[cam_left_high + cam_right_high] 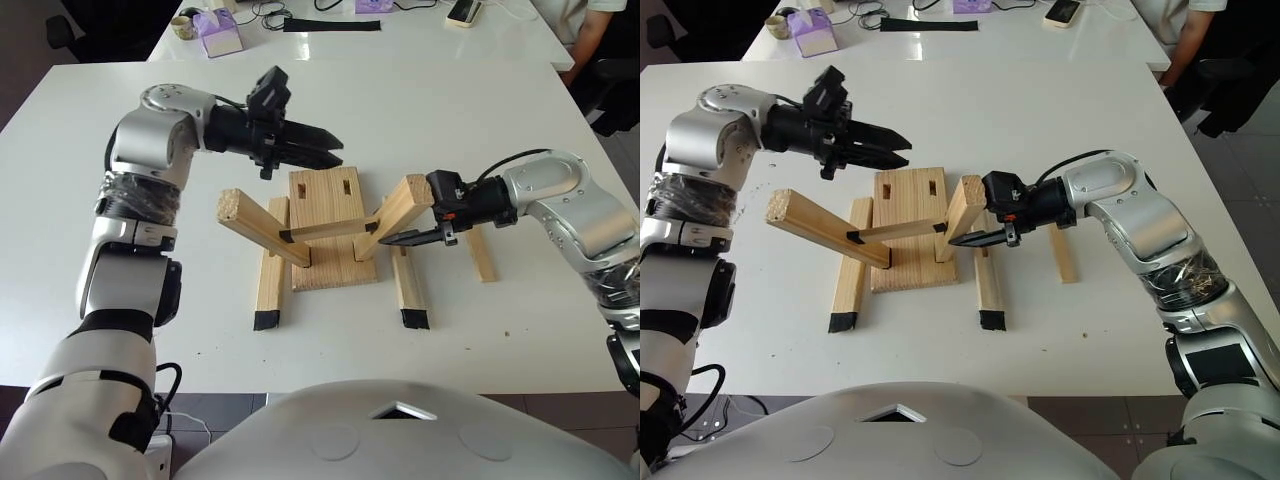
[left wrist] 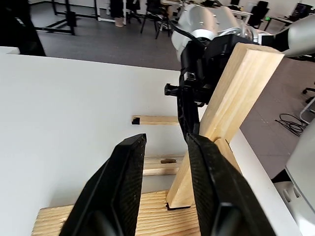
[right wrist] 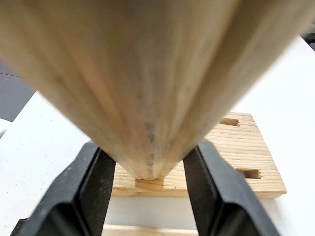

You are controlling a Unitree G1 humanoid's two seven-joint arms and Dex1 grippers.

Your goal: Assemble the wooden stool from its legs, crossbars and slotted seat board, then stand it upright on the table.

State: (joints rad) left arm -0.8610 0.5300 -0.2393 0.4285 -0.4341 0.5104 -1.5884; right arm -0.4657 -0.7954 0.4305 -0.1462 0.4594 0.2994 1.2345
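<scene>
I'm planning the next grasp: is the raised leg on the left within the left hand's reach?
Probably yes: the open left hand hovers near that leg, over the board, with nothing between them.

A white table (image 1: 500,330) takes up most of the frame. Flat at its centre lies the slotted seat board (image 1: 335,262), with two slots near its upper end. Just beside the board's left edge a wooden leg (image 1: 270,285) lies flat, its black cap toward the bottom of the frame. Another capped leg (image 1: 410,290) lies off the board's lower right corner. Farther right, apart, lies a thinner wooden bar (image 1: 483,258).
</scene>
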